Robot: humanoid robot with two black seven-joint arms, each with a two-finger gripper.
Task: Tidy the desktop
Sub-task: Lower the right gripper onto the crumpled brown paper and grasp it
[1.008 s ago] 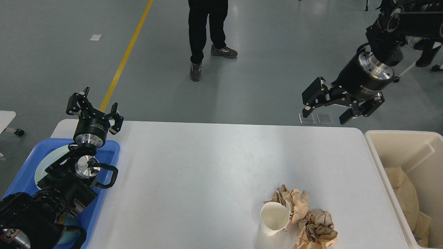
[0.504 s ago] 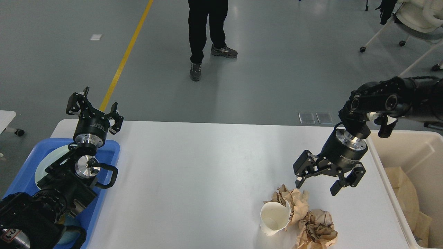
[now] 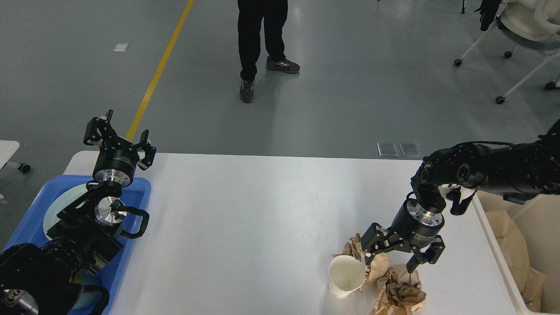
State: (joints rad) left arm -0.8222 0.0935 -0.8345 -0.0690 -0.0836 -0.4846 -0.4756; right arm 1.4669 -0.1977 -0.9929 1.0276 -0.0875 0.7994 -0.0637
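My right gripper [image 3: 390,258], jaws spread and empty, hovers over crumpled brown paper [image 3: 400,288] beside a paper cup [image 3: 346,275] on the desktop [image 3: 245,218]; I judge centring on 1 wad best.

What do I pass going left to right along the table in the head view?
Blue tray → left pincer → white paper cup → right pincer → beige bin.

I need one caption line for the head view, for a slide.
Open right gripper above crumpled brown paper beside a white cup on the desktop.
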